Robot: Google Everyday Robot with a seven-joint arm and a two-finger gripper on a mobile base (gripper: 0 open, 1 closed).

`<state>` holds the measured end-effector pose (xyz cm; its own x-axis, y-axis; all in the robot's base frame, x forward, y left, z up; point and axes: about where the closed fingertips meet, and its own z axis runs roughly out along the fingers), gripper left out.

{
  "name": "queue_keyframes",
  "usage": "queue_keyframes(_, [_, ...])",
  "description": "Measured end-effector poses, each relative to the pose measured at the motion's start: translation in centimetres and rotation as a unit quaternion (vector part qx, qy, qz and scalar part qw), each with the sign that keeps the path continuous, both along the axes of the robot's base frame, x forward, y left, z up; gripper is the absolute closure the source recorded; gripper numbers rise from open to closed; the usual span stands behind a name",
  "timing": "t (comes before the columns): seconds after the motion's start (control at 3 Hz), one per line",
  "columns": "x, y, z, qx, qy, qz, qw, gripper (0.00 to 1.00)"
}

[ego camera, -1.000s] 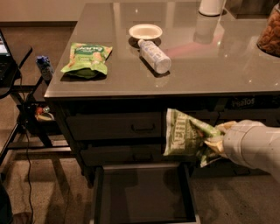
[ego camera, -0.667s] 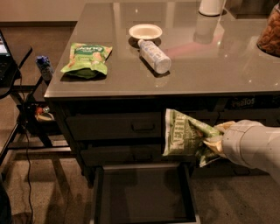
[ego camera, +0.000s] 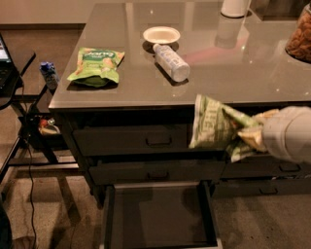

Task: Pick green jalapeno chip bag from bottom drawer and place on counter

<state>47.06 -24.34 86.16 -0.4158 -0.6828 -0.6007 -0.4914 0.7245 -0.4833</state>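
My gripper (ego camera: 245,135) comes in from the right on a pale arm and is shut on the green jalapeno chip bag (ego camera: 211,124), a crinkled olive-green bag with pale lettering. The bag hangs in the air in front of the upper drawers, just below the front edge of the counter (ego camera: 233,68). The bottom drawer (ego camera: 160,214) stands pulled open below, its dark inside showing nothing in it.
On the counter lie a brighter green bag (ego camera: 96,64), a white bowl (ego camera: 161,34), a lying white bottle (ego camera: 171,62), a white cup (ego camera: 235,7) and a jar of nuts (ego camera: 300,35). A black side desk (ego camera: 12,73) with cables stands at the left.
The gripper has lifted the chip bag a little higher, closer to the counter's front edge. Nothing else has moved.
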Motion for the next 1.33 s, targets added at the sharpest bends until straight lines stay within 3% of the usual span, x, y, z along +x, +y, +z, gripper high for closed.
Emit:
queue_keyframes(0.33, [3.2, -1.7, 4.7, 0.001, -0.027, -0.018, 0.9995, 1.0])
queue_keyframes(0.67, [3.2, -1.7, 4.6, 0.001, -0.026, -0.018, 0.9995, 1.0])
queue_keyframes(1.0, [4.7, -2.1, 5.4, 0.006, -0.032, -0.025, 0.9991, 1.0])
queue_keyframes(1.33, [9.4, -3.2, 7.2, 0.01, -0.038, -0.046, 0.9982, 1.0])
